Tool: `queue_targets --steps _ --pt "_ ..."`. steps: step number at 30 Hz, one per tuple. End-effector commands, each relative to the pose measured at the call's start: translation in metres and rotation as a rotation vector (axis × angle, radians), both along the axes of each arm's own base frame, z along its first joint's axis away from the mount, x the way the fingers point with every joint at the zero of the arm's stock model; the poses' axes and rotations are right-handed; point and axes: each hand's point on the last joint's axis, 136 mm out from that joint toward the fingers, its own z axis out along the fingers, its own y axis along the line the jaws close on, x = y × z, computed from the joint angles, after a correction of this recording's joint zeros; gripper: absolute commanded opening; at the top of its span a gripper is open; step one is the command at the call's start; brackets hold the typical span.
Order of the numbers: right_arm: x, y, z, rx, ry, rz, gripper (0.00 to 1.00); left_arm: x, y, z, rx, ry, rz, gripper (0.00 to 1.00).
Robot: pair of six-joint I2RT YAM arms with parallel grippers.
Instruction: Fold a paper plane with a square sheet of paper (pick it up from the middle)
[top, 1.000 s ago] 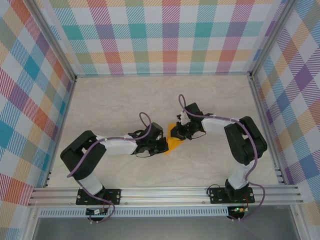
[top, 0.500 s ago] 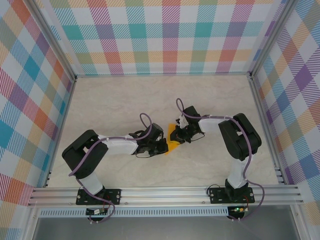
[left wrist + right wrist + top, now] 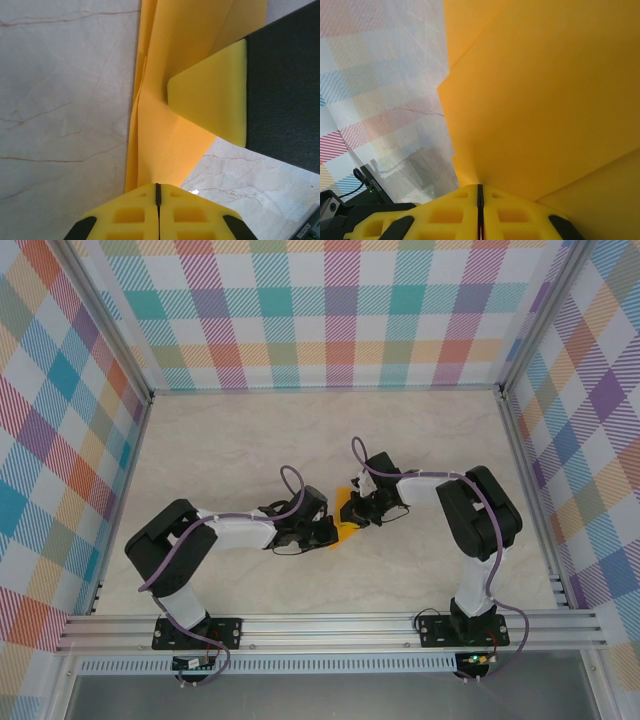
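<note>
The square sheet of paper [image 3: 345, 529], orange-yellow and creased smaller, is held between my two grippers at the middle of the table. My left gripper [image 3: 327, 532] is shut on its near-left edge. In the left wrist view the folded paper [image 3: 170, 100] rises from the shut left gripper [image 3: 158, 187], and a yellow fingertip [image 3: 215, 97] of the right gripper presses on it from the right. My right gripper [image 3: 355, 510] is shut on the far-right edge. The paper [image 3: 545, 90] spreads out from the shut right gripper [image 3: 480, 188] in the right wrist view.
The pale marbled table [image 3: 250, 440] stretches round the grippers, with checked walls [image 3: 330, 310] on three sides. An aluminium rail [image 3: 330, 625] runs along the near edge by the arm bases.
The right arm has lowered a little towards the table. The paper, flatter a second ago, now stands narrower and more upright between the two grippers. The left gripper has barely moved.
</note>
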Motion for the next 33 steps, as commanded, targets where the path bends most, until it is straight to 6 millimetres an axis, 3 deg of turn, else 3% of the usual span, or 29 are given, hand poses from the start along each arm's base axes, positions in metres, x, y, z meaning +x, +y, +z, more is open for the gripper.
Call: queue_targets --steps 1,9,14,20,26,33 --pt "-0.003 -0.003 -0.009 -0.034 -0.001 0.021 0.09 -0.006 0.012 -0.023 0.074 0.028 0.009 0.05" --pt "0.004 0.001 -0.003 -0.017 -0.051 0.039 0.10 -0.022 0.027 -0.040 0.121 0.092 0.014 0.04" --pt "-0.014 0.001 0.007 -0.002 -0.055 0.060 0.10 -0.020 0.024 -0.036 0.112 0.086 0.012 0.03" --pt "-0.031 0.005 0.002 -0.017 -0.043 0.120 0.10 -0.020 0.022 -0.034 0.108 0.084 0.009 0.02" --pt "-0.019 0.002 -0.011 -0.086 -0.032 0.089 0.09 -0.024 0.027 -0.035 0.121 0.096 0.010 0.02" --pt "0.009 -0.010 -0.013 -0.100 -0.020 -0.007 0.09 -0.032 0.038 -0.044 0.169 0.136 0.020 0.02"
